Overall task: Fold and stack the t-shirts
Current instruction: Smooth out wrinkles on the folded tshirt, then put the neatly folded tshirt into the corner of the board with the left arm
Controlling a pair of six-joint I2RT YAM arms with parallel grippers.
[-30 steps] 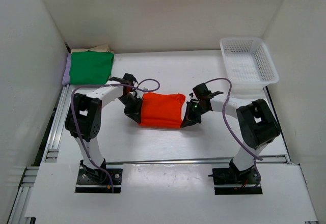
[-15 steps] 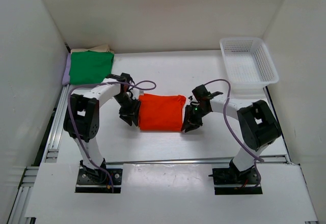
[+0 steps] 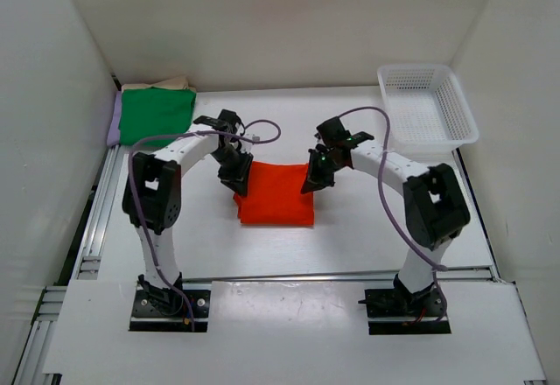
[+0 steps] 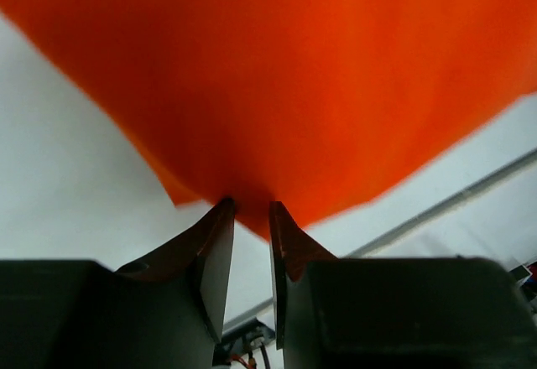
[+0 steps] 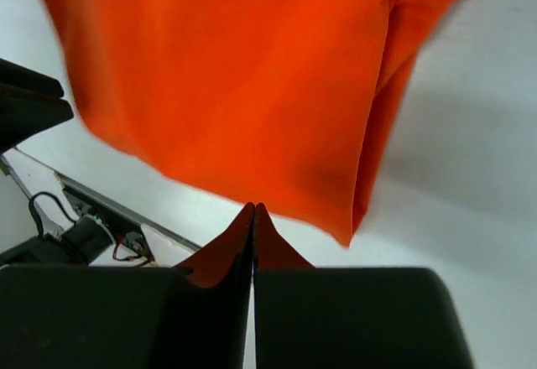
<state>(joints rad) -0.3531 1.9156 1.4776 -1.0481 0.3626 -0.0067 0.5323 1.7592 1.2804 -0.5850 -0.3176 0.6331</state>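
Basket [image 3: 429, 105] sits well apart from the orange-red t-shirt [image 3: 276, 197].

Bright, even; wrist cams blurry close-up

Robot lab test cell: white panel walls [image 3: 262, 26], alu rail frame [image 3: 92, 232], L arm [image 3: 153, 201] + R arm [image 3: 429, 210] bolted to table [image 3: 350, 236].

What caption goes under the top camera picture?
The left gripper and right gripper hover over the orange-red cloth t-shirt.
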